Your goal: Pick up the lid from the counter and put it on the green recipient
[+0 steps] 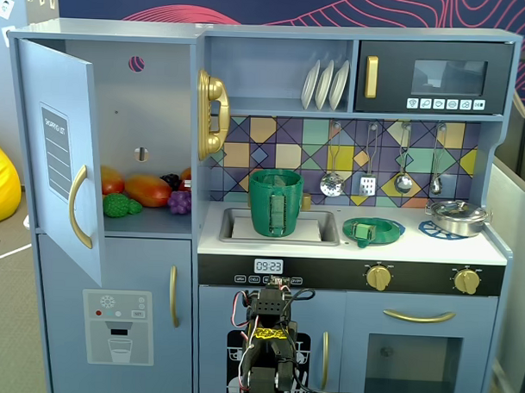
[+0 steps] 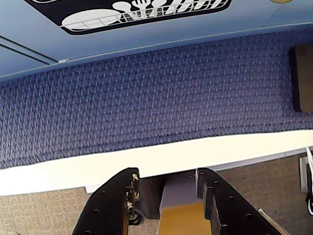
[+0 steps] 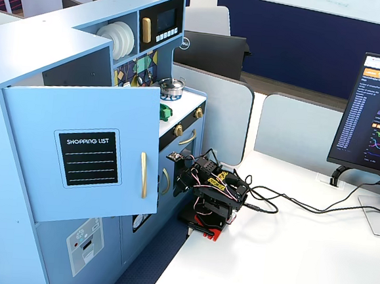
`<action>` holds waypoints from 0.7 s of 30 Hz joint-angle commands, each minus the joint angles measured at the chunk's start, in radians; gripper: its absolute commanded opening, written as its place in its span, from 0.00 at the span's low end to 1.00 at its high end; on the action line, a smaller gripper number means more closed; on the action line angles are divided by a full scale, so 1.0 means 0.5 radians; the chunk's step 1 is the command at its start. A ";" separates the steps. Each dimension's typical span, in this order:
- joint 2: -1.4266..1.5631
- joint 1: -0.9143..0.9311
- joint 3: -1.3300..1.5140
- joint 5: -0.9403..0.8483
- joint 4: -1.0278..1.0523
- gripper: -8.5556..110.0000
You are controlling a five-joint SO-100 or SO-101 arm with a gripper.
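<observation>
- The pincer [image 2: 166,182] stood with its two black fingers apart and nothing between them, pointing down at a blue carpet [image 2: 146,98] in the wrist view.
- In a fixed view the arm [image 1: 266,352] sat folded low before the toy kitchen's [image 1: 120,71] front, well below the counter [image 1: 416,247].
- The lid [image 1: 373,229] lay on that counter, well above the pincer and to its right.
- The green recipient [image 1: 275,202] stood in the sink [image 1: 326,226], above the pincer, just left of the lid.
- A silver pot [image 1: 457,217] rested farther right.
</observation>
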 commanded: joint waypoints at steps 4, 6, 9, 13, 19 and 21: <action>-0.009 0.126 0.028 0.061 0.356 0.07; -0.009 0.132 0.028 0.058 0.356 0.07; -0.009 0.150 0.028 0.049 0.356 0.07; -0.012 0.178 0.025 -0.009 0.325 0.07; -0.218 0.497 -0.301 -0.181 -0.457 0.07; -0.313 0.623 -0.448 -0.295 -0.825 0.07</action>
